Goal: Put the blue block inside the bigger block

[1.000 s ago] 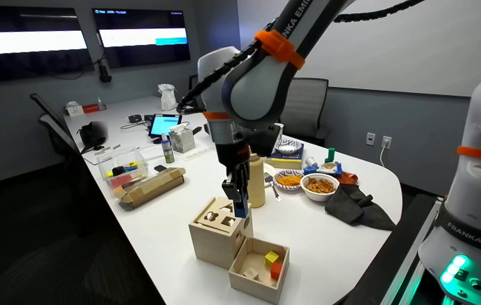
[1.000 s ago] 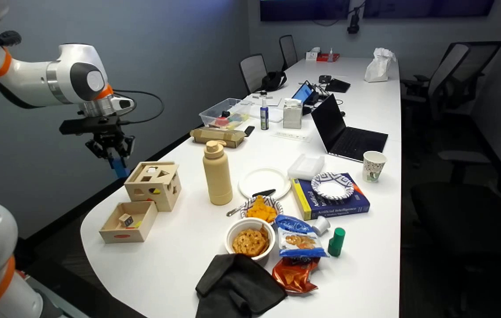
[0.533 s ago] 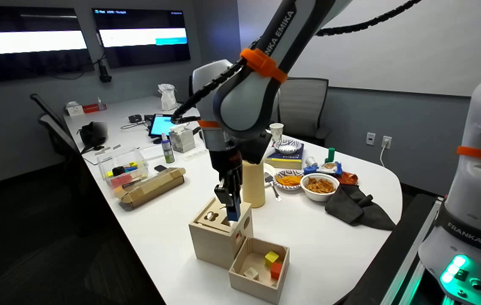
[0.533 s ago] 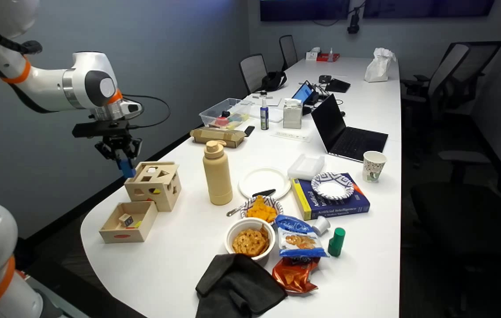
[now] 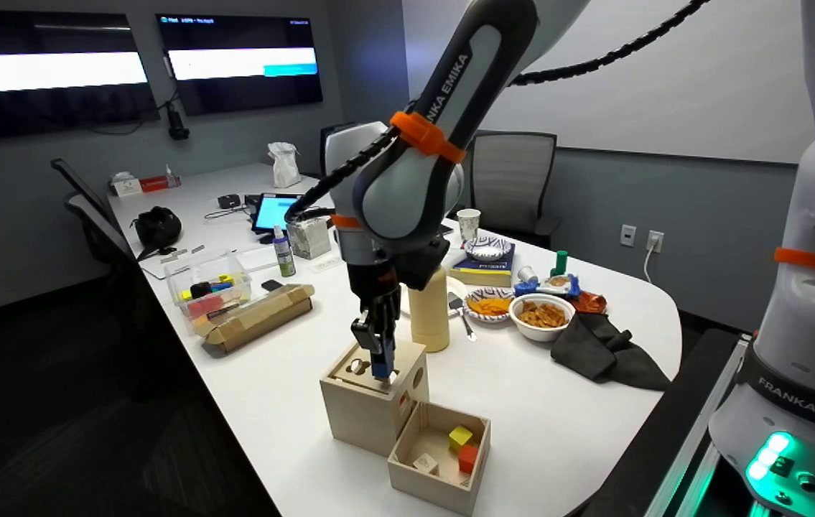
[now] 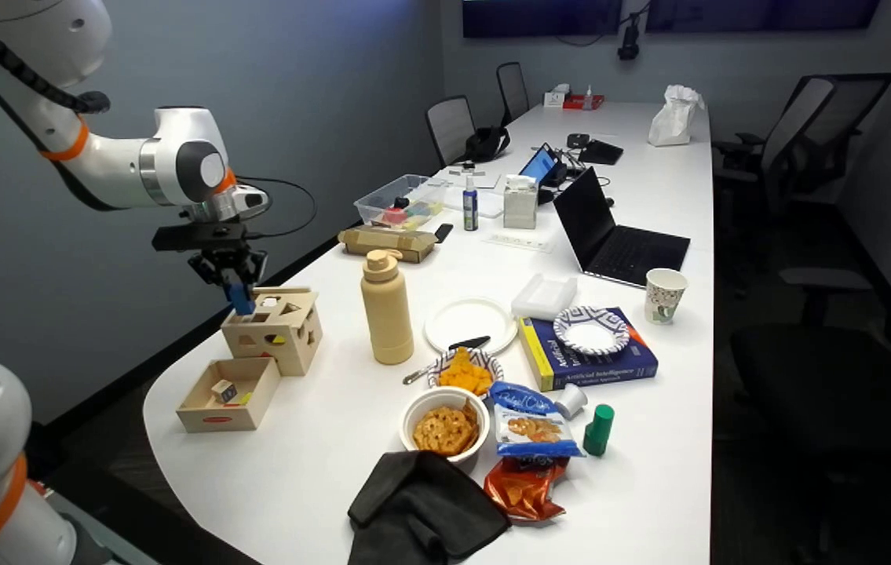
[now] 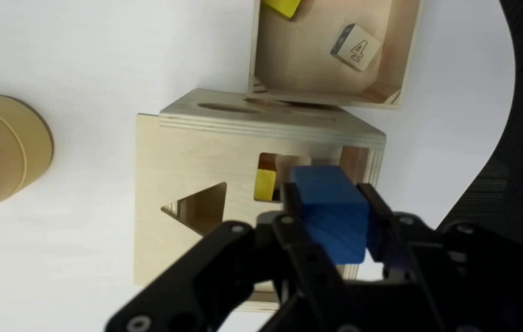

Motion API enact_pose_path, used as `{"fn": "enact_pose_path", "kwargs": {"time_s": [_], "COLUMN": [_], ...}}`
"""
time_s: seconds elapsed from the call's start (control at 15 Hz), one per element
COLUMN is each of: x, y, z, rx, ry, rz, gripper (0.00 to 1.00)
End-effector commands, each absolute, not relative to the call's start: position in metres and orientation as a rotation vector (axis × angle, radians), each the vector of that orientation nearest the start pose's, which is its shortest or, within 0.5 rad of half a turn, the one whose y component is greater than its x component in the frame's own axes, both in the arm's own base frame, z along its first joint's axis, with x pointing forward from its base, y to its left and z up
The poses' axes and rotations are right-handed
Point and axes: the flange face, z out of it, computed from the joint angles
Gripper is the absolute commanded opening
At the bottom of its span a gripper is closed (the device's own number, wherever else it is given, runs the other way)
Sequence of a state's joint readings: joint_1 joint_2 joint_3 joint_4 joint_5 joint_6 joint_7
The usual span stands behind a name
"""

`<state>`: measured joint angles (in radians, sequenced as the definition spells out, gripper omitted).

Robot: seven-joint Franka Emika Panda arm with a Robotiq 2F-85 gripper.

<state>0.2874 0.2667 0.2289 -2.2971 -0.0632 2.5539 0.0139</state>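
The blue block (image 7: 332,184) is held between the two fingers of my gripper (image 7: 329,196) in the wrist view. The bigger block (image 7: 187,152) is the light-wood cube below it, its top face showing a triangular hole and a rectangular hole. A yellow piece (image 7: 265,184) shows through the rectangular hole. The blue block hangs over the top beside that rectangular hole and partly covers it. In both exterior views the blue block (image 5: 383,365) (image 6: 241,301) is low over the top of the bigger block (image 5: 357,413) (image 6: 300,337). I cannot tell whether they touch.
The low open tray (image 5: 429,490) stands against the bigger block and holds a yellow cube (image 5: 459,437), a red cube (image 5: 468,458) and a wooden number cube (image 7: 357,47). A tan bottle (image 6: 388,314) stands close by. Snack bowls (image 6: 445,428) and a black cloth (image 6: 425,510) lie farther off.
My gripper has moved sideways and down with the blue block, from beside the bigger block to over its top face. The boxes have not moved.
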Motion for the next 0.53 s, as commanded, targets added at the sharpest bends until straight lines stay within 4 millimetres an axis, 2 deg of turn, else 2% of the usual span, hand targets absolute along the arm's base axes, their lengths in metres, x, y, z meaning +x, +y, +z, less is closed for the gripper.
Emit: {"fn": "enact_pose_path", "kwargs": {"time_s": [0.0, 0.47], "x": [0.471, 0.478], "y": [0.266, 0.256], "z": [0.229, 0.22], "rx": [-3.005, -3.031], "ry": [-0.807, -0.727], "rz": [-0.017, -0.026], "gripper": [0.09, 0.09]}}
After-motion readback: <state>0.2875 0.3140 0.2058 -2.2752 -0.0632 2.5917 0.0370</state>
